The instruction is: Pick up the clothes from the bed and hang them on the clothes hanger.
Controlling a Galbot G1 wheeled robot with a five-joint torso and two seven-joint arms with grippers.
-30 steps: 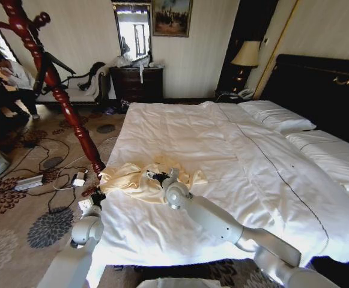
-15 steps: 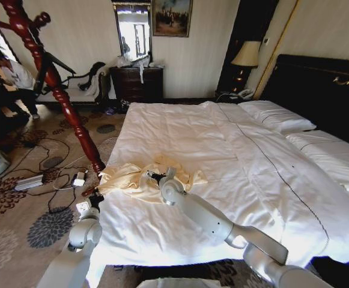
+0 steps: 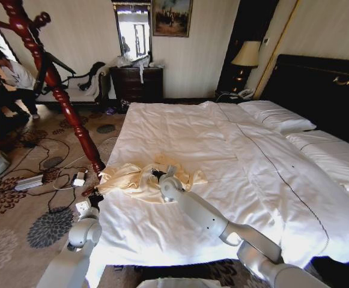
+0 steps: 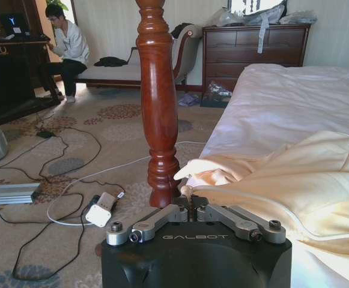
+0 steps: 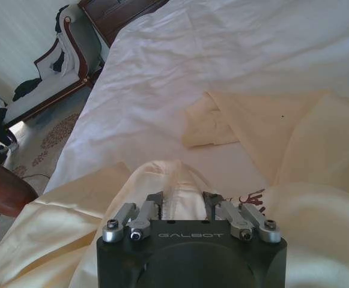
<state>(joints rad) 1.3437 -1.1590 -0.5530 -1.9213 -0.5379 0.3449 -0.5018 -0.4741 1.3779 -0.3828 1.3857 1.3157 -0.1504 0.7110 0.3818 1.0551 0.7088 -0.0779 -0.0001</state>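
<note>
- Head view: we log the clothes (image 3: 141, 176), a cream crumpled garment, lying on the near left part of the bed (image 3: 234, 156), close to its left edge. The right gripper (image 3: 157, 174) reaches across the duvet and sits on the garment's middle. The left gripper (image 3: 96, 197) hangs beside the bed's left edge, low over the carpet (image 3: 18, 222), near the foot of the red-brown coat stand (image 3: 48, 78). Cables and a white adapter (image 3: 78, 179) lie on the floor by that foot.
- Left wrist view: we note the left gripper (image 4: 190, 207) with its fingers (image 4: 180, 208) drawn together, a thin corner of the clothes between them. Just beyond them stands the coat stand's turned post (image 4: 159, 102); a sleeve end of the clothes (image 4: 282, 174) droops over the bed edge beside it.
- Right wrist view: we record the right gripper (image 5: 184, 203) with its fingers (image 5: 157, 203) narrowed around a raised fold of the clothes (image 5: 174, 180), closing on it. More cream cloth spreads on either side, on the white duvet (image 5: 222, 54).
</note>
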